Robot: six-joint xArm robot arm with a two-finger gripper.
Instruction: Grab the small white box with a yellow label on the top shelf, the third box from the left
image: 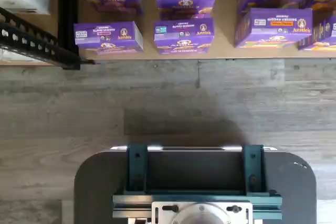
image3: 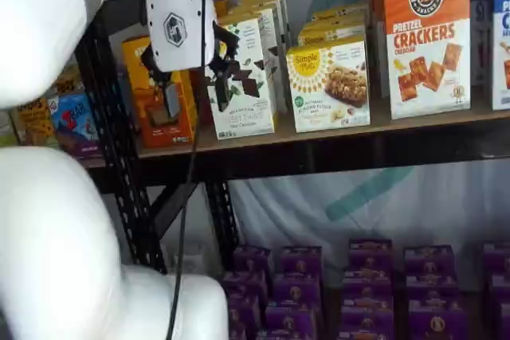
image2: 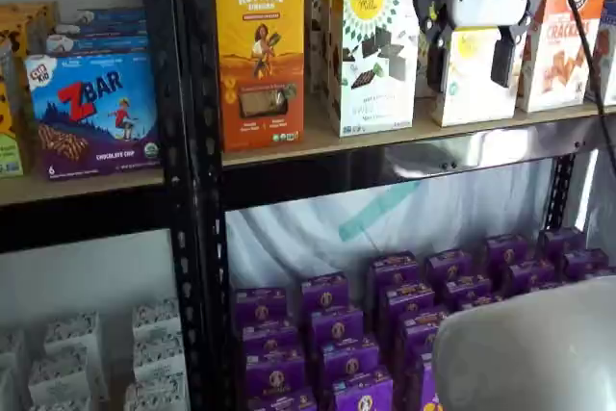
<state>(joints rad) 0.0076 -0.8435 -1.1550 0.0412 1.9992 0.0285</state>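
The small white box [image3: 331,85], short with a yellow round logo, stands on the top shelf [image3: 358,129] between a taller white box with dark squares [image3: 243,77] and an orange-topped cracker box [image3: 426,37]. In a shelf view the small white box [image2: 472,84] shows partly behind my gripper [image2: 469,69]. The gripper's white body hangs in front of the top shelf [image2: 318,141], and its black fingers [image2: 502,55] stand apart with a plain gap and nothing held. My gripper [image3: 189,85] is well short of the boxes. The wrist view shows neither the box nor the fingers.
An orange Revival box [image2: 260,55] stands left of the white boxes, and a black rack post [image2: 192,180] divides the bays. Purple boxes [image: 184,32] fill the lower shelf; several more purple boxes [image3: 319,292] show below. A grey wood floor [image: 168,103] and the dark mount [image: 194,182] show in the wrist view. The white arm [image3: 56,197] fills the near left.
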